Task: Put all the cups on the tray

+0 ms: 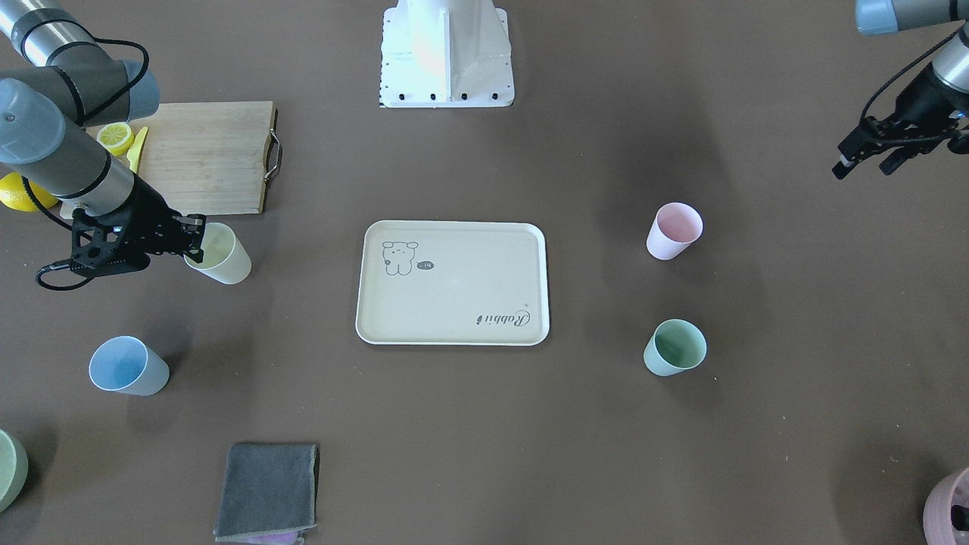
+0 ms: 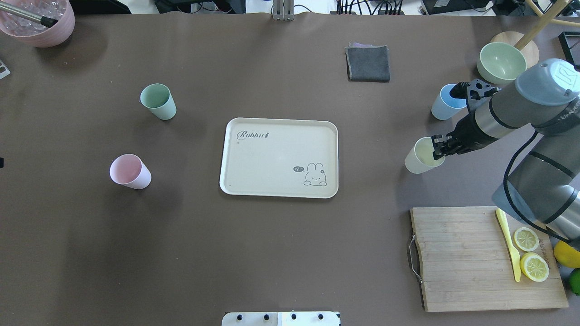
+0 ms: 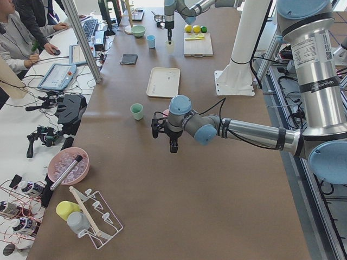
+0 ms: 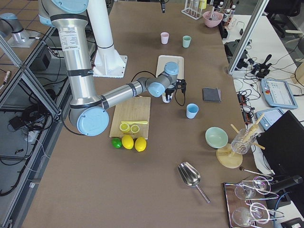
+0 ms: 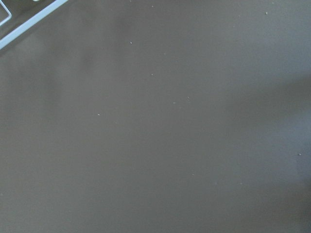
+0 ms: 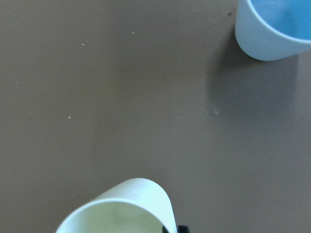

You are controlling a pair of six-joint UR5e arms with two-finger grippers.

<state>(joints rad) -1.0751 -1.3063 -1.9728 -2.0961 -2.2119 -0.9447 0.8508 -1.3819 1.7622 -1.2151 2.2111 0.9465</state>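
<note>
- Nothing is on your tray (image 1: pixel 462 291) yet. It sits in the middle of the table with no cup on it.
- All four cups stand on the table, well apart from the tray. The yellow cup (image 1: pixel 227 263) and the blue cup (image 1: pixel 130 369) are on the robot's right side. The pink cup (image 1: pixel 673 232) and the green cup (image 1: pixel 674 349) are on its left.
- The right gripper (image 1: pixel 195 241) is at the yellow cup's rim, on the side away from the tray. Its fingers look set across the cup wall, and they have clamped. The cup looks to be resting on the table.
- The left gripper (image 1: pixel 863 168) hangs above the table out past the pink cup, jaws apart and holding nothing.
- By this reading you are at the first pick-up. All four cups have yet to be carried over and set down inside the rim.
</note>
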